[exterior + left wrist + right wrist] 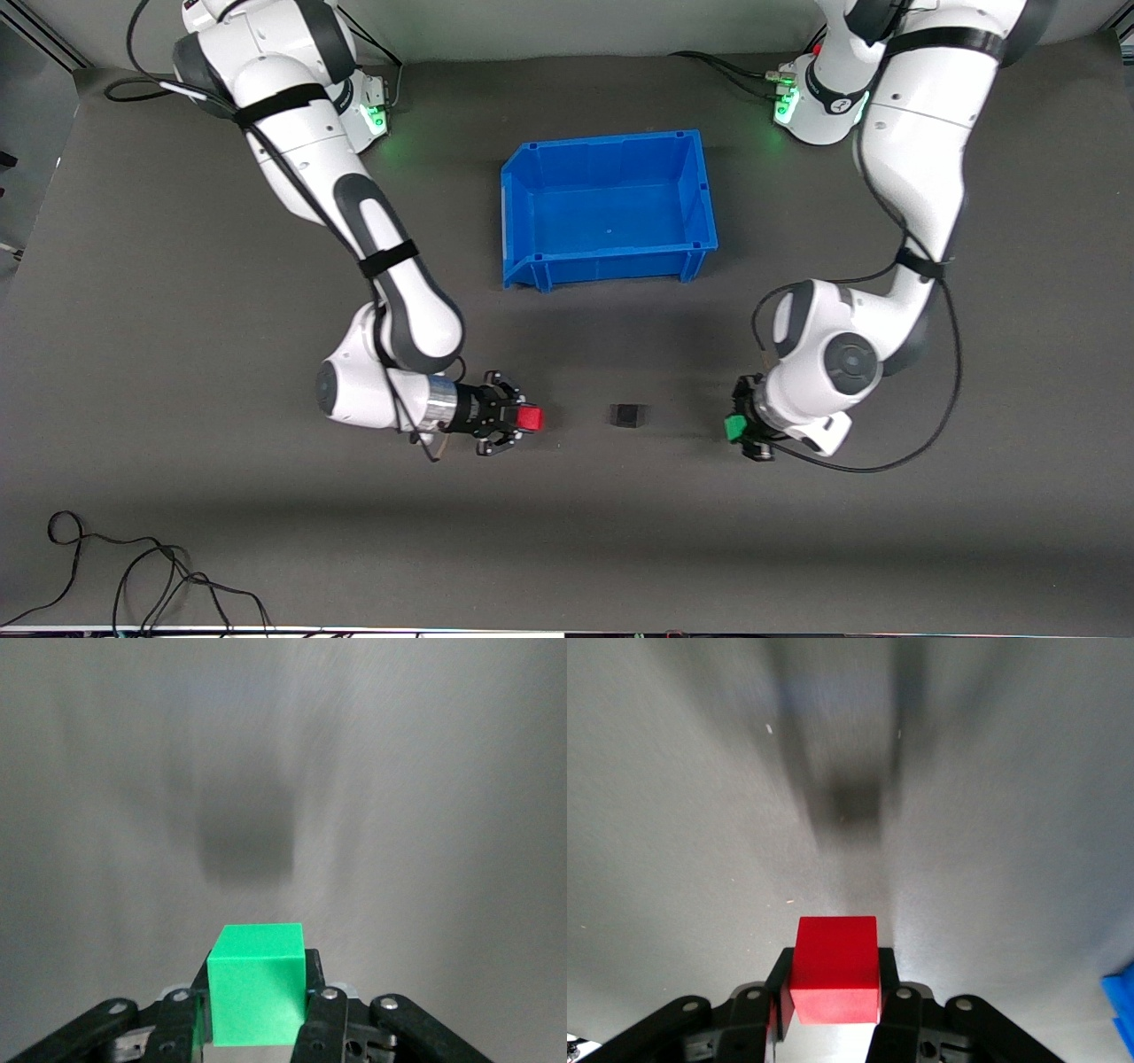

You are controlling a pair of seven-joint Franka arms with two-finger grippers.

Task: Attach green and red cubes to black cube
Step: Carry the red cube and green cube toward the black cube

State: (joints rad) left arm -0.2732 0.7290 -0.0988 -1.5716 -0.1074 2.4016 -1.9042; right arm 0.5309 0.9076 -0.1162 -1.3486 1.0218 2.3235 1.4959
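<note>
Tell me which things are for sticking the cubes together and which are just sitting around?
For the job: red cube in the right claw; green cube in the left claw; black cube on the table between them.

Just there: blue bin; loose cables.

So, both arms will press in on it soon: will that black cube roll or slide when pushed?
The black cube sits flat on the table, so it probably won't roll. It looks small, rigid and unrestrained, so a one-sided push would likely slide it.
</note>
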